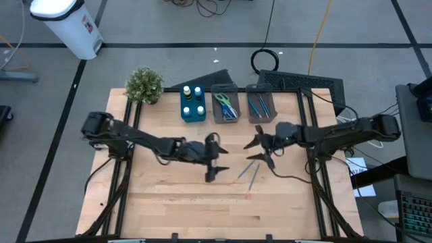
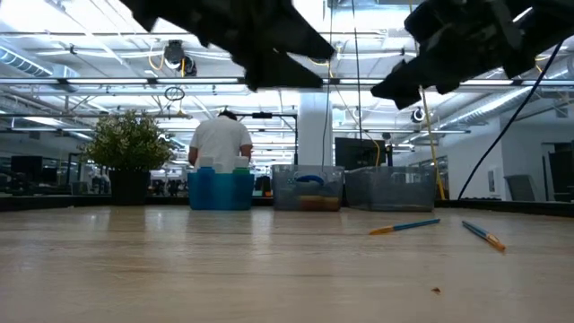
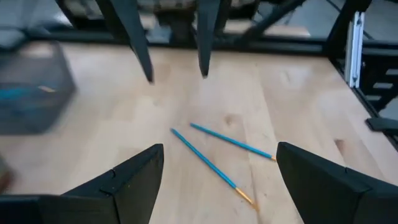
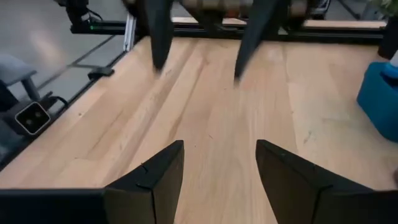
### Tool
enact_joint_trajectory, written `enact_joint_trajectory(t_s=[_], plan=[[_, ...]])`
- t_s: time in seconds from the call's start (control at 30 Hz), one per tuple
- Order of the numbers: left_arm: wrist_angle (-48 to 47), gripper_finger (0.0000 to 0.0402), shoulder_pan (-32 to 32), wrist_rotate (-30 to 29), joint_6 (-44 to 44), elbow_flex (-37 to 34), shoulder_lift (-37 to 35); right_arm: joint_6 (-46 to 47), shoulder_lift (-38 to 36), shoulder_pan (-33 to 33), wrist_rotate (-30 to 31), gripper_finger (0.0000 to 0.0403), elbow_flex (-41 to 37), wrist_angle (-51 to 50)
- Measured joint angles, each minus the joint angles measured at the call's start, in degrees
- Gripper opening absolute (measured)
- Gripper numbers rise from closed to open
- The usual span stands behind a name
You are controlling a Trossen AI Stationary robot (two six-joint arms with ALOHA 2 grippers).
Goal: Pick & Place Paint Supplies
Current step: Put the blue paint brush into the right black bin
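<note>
Left gripper open, right gripper seemingly empty

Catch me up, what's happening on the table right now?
Both arms hang over the middle of the table with nothing held. The left gripper and the right gripper are open, facing each other. Two brushes lie loose on the wood between them, apart from one another. At the back, the blue bin holds bottles, and two grey bins hold scissors and more brushes.

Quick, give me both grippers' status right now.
Left gripper: open, empty, above the table's middle.
Right gripper: open, holding nothing, near the two brushes lying on the table.
</note>
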Motion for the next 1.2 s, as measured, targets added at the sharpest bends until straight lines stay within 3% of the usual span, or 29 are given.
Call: enact_joint_trajectory(t_s=[0.27,0.43,0.6,0.9,1.2], plan=[[-0.2,0.0321,-1.5,2.2,2.4,8.1,18.3,-6.5,-0.5,4.8,10.6,0.0180,-0.2,4.1],[-0.1,0.0321,-2.1,3.1,4.0,13.6,26.7,-6.6,-0.6,4.8,10.8,0.0169,-0.2,6.1],[-3.3,0.0321,-0.6,6.5,0.7,14.8,27.5,-8.2,-0.6,4.6,10.8,0.0162,-0.2,6.8],[-17.0,0.0321,1.4,-4.9,-7.0,15.0,27.1,-8.1,-0.6,4.3,13.2,0.0158,-0.2,7.6],[-17.5,0.0316,1.4,-2.8,-1.2,14.9,27.3,-6.8,-0.6,4.3,13.4,0.0155,-0.2,7.5]])
